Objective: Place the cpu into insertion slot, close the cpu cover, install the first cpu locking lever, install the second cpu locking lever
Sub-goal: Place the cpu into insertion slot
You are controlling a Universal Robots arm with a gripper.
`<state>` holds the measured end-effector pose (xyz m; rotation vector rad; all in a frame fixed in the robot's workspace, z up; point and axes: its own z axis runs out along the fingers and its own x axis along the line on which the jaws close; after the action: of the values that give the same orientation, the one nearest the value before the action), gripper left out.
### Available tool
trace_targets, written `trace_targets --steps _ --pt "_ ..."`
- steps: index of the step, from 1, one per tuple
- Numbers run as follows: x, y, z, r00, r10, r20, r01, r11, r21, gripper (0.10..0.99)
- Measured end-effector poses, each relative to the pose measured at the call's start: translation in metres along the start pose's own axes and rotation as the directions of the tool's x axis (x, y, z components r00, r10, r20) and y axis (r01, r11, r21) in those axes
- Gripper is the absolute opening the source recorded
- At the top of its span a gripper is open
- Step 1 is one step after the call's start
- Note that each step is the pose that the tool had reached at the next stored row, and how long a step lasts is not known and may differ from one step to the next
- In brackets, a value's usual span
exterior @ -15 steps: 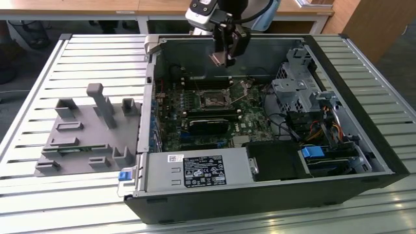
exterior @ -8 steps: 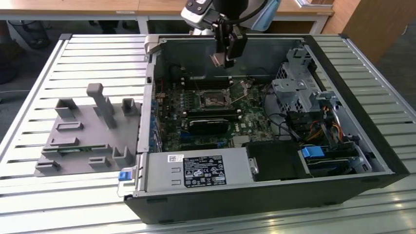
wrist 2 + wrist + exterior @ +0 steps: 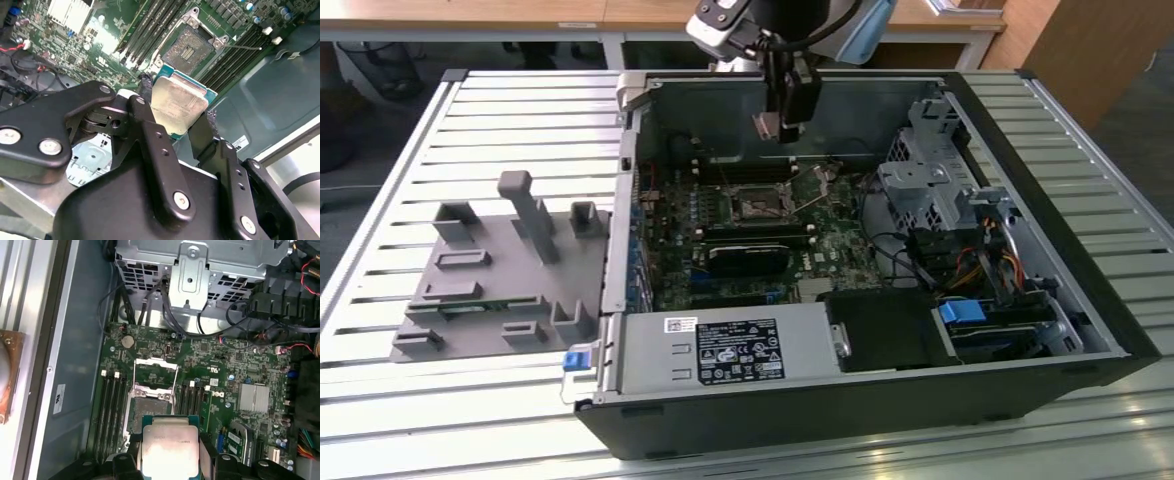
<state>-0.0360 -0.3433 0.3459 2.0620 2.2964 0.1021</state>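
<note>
Aloft, cpu (image 3: 180, 102) in tool (image 3: 176, 106); slot (image 3: 190, 49) bare

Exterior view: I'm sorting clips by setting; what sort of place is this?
Likely a robotics lab or workshop: an opened computer case lies on a slatted metal table, desks stand behind, and the gripper holds the cpu.
</note>
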Motion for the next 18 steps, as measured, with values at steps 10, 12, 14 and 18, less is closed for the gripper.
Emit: trace_targets --steps 10,12,14,18 --pt "0.0067 -0.0004 0.0144 0.9997 0.023 0.0021 -0.023 0.9997 0.0 0.537" --pt "0.0069 -0.0006 0.0161 0.9997 0.024 0.0023 -0.024 0.9997 0.0 0.537" --pt "0.007 -0.0008 0.0179 0.9997 0.025 0.0024 -0.025 0.9997 0.0 0.537" --pt "0.0078 -0.0009 0.0213 0.9996 0.027 0.0025 -0.027 0.9996 0.0 0.537"
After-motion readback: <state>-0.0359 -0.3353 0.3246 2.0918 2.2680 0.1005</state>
